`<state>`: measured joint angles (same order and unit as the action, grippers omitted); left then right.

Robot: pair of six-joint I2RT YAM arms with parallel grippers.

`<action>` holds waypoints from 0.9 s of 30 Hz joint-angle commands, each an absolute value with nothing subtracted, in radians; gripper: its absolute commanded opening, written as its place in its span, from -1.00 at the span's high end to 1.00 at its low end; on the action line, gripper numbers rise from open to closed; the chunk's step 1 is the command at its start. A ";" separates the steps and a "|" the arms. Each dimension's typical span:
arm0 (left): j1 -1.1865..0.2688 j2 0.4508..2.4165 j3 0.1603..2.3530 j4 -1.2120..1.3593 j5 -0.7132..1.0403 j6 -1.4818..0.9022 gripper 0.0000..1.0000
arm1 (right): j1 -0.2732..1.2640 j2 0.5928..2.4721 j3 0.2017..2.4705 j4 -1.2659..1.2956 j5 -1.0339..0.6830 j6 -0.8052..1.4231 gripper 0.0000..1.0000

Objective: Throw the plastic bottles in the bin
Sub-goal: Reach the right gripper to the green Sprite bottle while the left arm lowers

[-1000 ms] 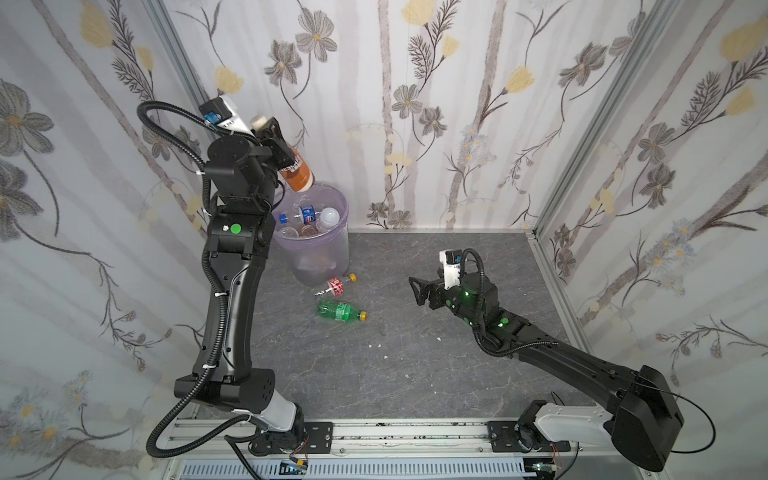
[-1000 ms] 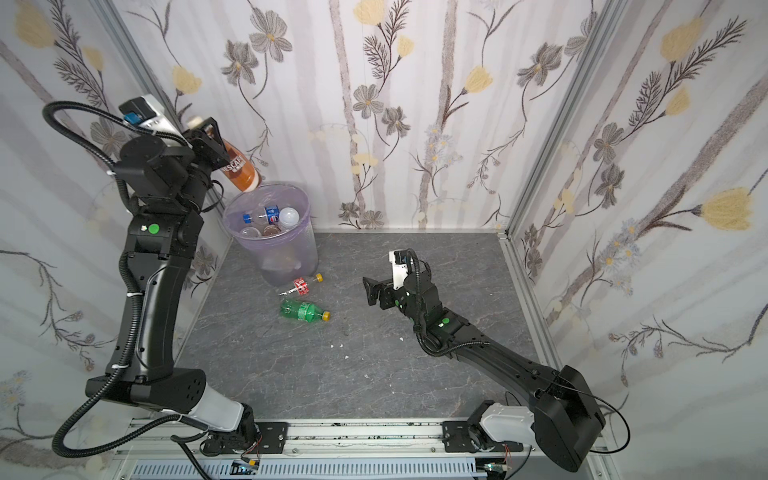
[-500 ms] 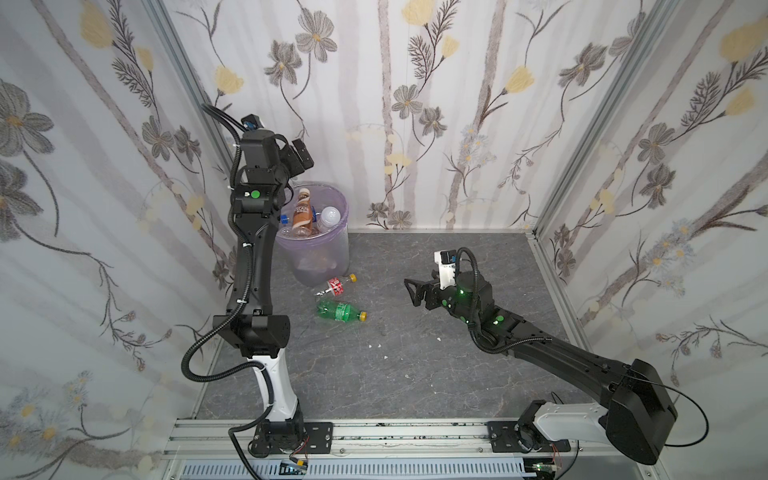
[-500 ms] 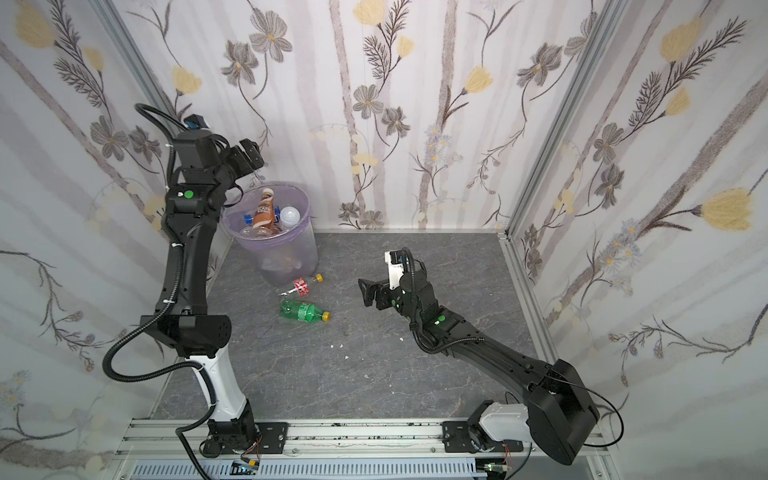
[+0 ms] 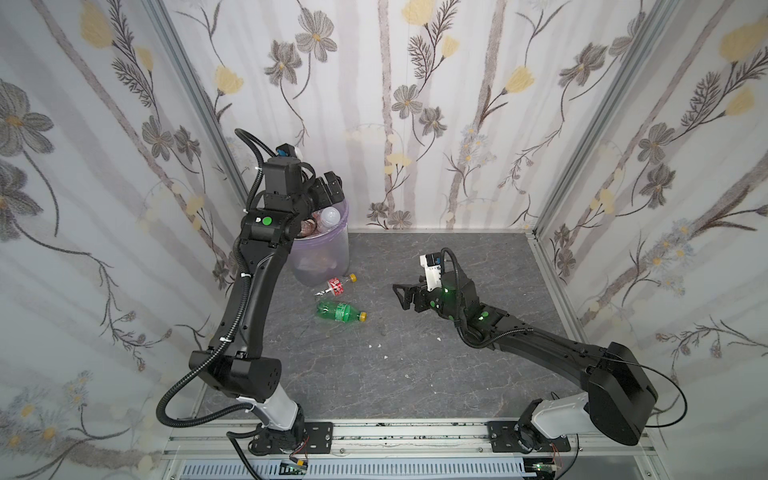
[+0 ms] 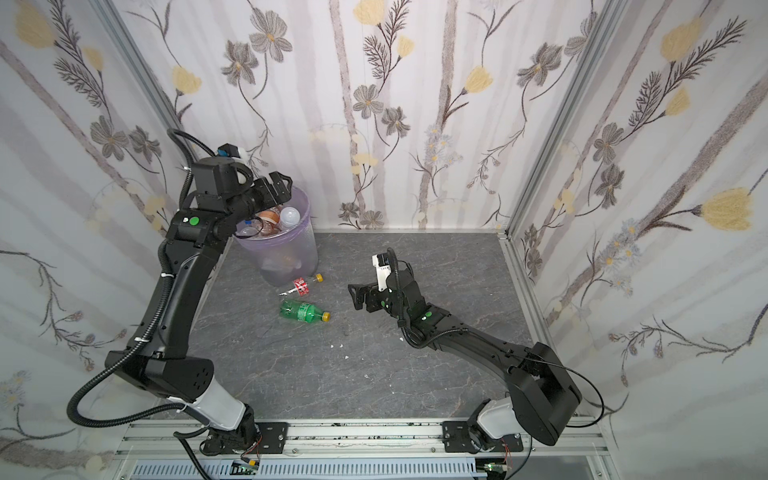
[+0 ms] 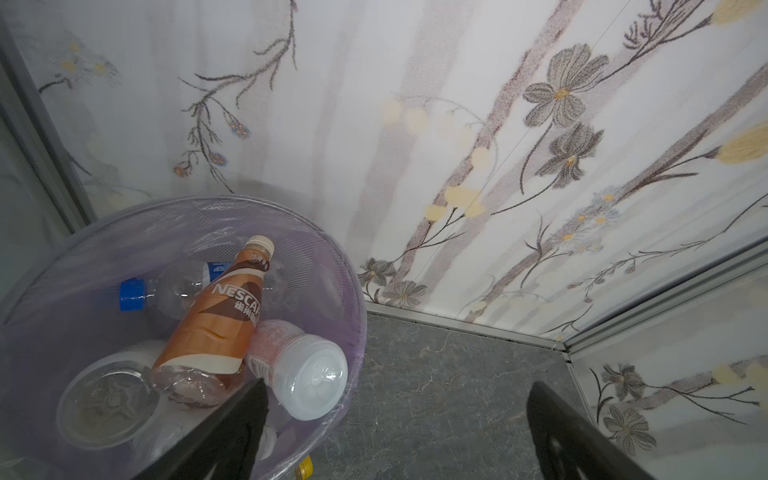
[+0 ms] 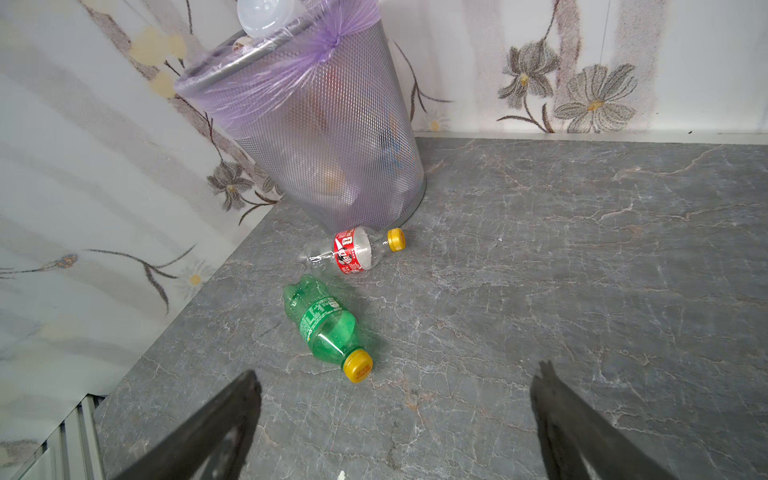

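the left gripper (image 5: 328,189) is poised over the bin (image 5: 328,253) in the far left corner of the surface (image 5: 415,365), jaws spread and empty, as suits a drop. the bin is heaped to its rim, with a brown bottle (image 7: 216,324) lying against a frosted bottle (image 7: 307,374). near its base a red-label bottle (image 5: 336,285) and a green bottle (image 5: 338,312) are lying flat, not yet binned. the right gripper (image 5: 401,296) is held low, opened wide and empty, and aimed at the green bottle, likely the next pick.

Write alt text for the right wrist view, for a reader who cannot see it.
Two plastic bottles lie on a grey table: a green bottle nearest, a red-labelled bottle by the foot of a lilac-lined mesh bin. The open right gripper hangs empty in the foreground.
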<state>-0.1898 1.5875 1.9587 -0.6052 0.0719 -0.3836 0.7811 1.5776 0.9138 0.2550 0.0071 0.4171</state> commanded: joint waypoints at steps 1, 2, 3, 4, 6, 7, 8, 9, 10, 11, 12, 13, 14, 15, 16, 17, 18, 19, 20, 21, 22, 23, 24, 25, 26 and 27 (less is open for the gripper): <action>-0.192 1.511 1.829 -0.516 0.118 -0.422 -1.00 | 0.804 1.627 0.931 0.255 0.025 0.399 -0.99; -0.191 1.488 1.787 -0.497 0.129 -0.431 -1.00 | 0.813 1.641 0.936 0.255 0.028 0.392 -0.99; -0.189 1.464 1.740 -0.477 0.147 -0.443 -1.00 | 0.815 1.657 0.943 0.254 0.029 0.385 -0.99; -0.181 1.440 1.697 -0.457 0.175 -0.460 -1.00 | 0.848 1.676 0.951 0.255 0.028 0.377 -0.99; -0.162 1.404 1.612 -0.423 0.235 -0.502 -1.00 | 0.871 1.711 0.966 0.260 0.025 0.366 -0.99; -0.151 1.386 1.569 -0.403 0.270 -0.519 -1.00 | 0.883 1.731 0.977 0.262 0.024 0.359 -0.99; -0.143 1.373 1.534 -0.391 0.297 -0.535 -1.00 | 0.893 1.748 0.985 0.262 0.023 0.352 -0.99; -0.132 1.357 1.494 -0.380 0.316 -0.551 -1.00 | 0.903 1.769 0.997 0.265 0.022 0.346 -0.99; -0.121 1.340 1.454 -0.366 0.339 -0.567 -1.00 | 0.912 1.787 1.011 0.263 0.020 0.339 -0.99; -0.110 1.328 1.422 -0.355 0.358 -0.577 -1.00 | 0.921 1.805 1.022 0.262 0.019 0.333 -0.99; -0.103 1.312 1.388 -0.344 0.375 -0.586 -1.00 | 0.930 1.825 1.038 0.260 0.011 0.325 -0.99; -0.097 1.296 1.357 -0.337 0.382 -0.593 -1.00 | 0.940 1.843 1.052 0.257 0.002 0.316 -0.99; -0.094 1.279 1.332 -0.331 0.385 -0.595 -1.00 | 0.949 1.859 1.063 0.256 -0.003 0.307 -0.99; -0.088 1.263 1.306 -0.324 0.389 -0.601 -1.00 | 0.961 1.877 1.075 0.256 -0.008 0.296 -0.99; -0.085 1.250 1.273 -0.318 0.394 -0.604 -1.00 | 0.971 1.896 1.088 0.255 -0.008 0.285 -0.99; -0.081 1.227 1.250 -0.314 0.402 -0.609 -1.00 | 0.980 1.913 1.102 0.247 -0.007 0.275 -0.99; -0.076 1.215 1.229 -0.310 0.413 -0.613 -1.00 | 0.991 1.934 1.122 0.233 -0.003 0.264 -0.99; -0.072 1.203 1.209 -0.306 0.424 -0.617 -1.00 | 1.001 1.955 1.141 0.221 0.001 0.255 -0.99; -0.068 1.193 1.195 -0.304 0.432 -0.620 -1.00 | 1.007 1.972 1.155 0.213 0.002 0.246 -0.97; -0.062 1.184 1.179 -0.303 0.441 -0.622 -1.00 | 1.012 1.991 1.169 0.205 0.004 0.238 -0.95; -0.054 1.172 1.165 -0.300 0.449 -0.628 -1.00 | 1.017 2.010 1.182 0.201 0.005 0.234 -0.93; -0.048 1.165 1.153 -0.298 0.456 -0.630 -1.00 | 1.018 2.026 1.192 0.199 0.005 0.233 -0.90; -0.040 1.157 1.142 -0.296 0.463 -0.636 -1.00 | 1.019 2.049 1.212 0.189 0.000 0.231 -0.88; -0.034 1.152 1.132 -0.293 0.470 -0.644 -1.00 | 1.019 2.072 1.236 0.172 0.002 0.226 -0.86; -0.030 1.147 1.123 -0.290 0.476 -0.651 -1.00 | 1.020 2.093 1.259 0.156 0.014 0.222 -0.84; -0.027 1.143 1.114 -0.284 0.484 -0.661 -1.00 | 1.020 2.118 1.286 0.136 0.028 0.218 -0.82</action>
